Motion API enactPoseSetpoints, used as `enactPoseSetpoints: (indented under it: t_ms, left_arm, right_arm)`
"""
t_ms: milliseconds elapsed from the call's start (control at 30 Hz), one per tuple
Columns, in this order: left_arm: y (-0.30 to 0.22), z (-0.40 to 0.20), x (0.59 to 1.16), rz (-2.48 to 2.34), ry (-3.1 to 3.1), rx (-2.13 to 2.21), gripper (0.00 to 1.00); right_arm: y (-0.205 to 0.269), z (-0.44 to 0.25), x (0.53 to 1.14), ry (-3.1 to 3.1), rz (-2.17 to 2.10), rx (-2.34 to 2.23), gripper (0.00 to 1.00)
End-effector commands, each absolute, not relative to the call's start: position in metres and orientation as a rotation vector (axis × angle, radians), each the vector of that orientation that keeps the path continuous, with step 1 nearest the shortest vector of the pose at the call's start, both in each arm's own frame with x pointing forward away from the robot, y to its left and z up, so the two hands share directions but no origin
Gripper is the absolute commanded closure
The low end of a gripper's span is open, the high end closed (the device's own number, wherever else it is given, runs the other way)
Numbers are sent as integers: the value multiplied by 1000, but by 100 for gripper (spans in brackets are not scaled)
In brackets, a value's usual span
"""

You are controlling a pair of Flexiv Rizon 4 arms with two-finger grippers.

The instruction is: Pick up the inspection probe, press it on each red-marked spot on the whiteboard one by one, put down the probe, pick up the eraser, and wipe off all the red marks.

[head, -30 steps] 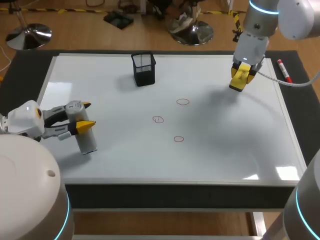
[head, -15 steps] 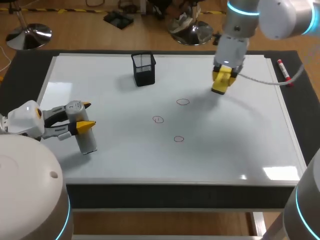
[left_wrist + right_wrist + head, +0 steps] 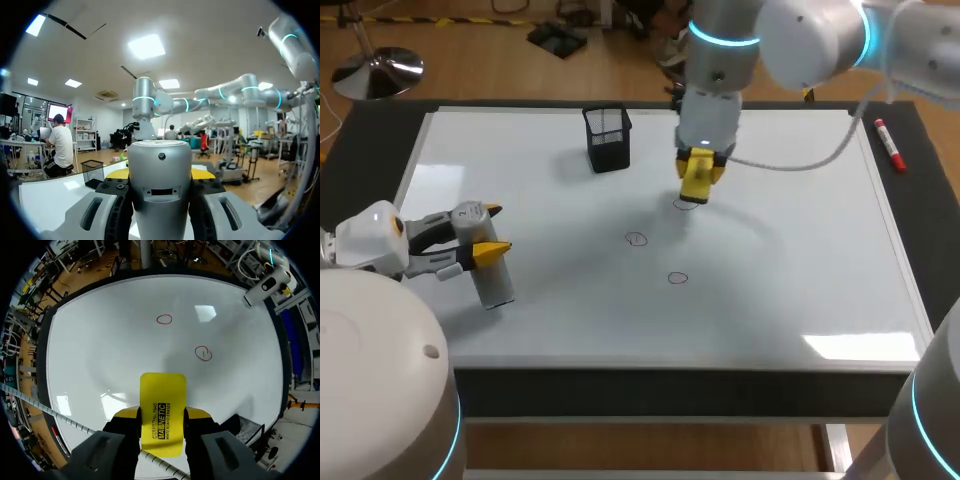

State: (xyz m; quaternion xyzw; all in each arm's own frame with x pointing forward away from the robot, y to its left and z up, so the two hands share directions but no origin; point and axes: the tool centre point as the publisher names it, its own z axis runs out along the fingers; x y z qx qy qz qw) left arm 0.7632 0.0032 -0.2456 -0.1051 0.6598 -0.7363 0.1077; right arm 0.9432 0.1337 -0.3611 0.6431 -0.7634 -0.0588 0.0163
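Over on the left, the left gripper (image 3: 493,231) has not budged: its jaws are clamped on the inspection probe (image 3: 494,282), which is held upright above the whiteboard (image 3: 800,260) near its left edge. Past the black mesh cup (image 3: 607,138), the three red marks sit mid-board, none wiped yet. What has changed is the right arm: within the last second it has swung in from the board's far right corner to the middle, and the right gripper (image 3: 161,419), jaws pinching the yellow eraser (image 3: 696,185), now hangs over the farthest mark (image 3: 686,204). Looks to me like wiping is about to start, though the probe is not released
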Motion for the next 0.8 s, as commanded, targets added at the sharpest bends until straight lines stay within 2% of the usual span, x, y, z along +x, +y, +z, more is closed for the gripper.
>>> enactPoseSetpoints:
  t_ms: [33,367,800]
  left_arm:
    - [4,-244,762,-2166,1941,-310,100]
    - [4,-244,762,-2166,1941,-310,100]
    - [4,-244,762,-2166,1941,-310,100]
  right_arm:
    - [161,-367,936,-2278,-66,1990,100]
    - [224,-390,915,-2135,-60,2111,100]
    - [249,-402,902,-2180,-72,2125,100]
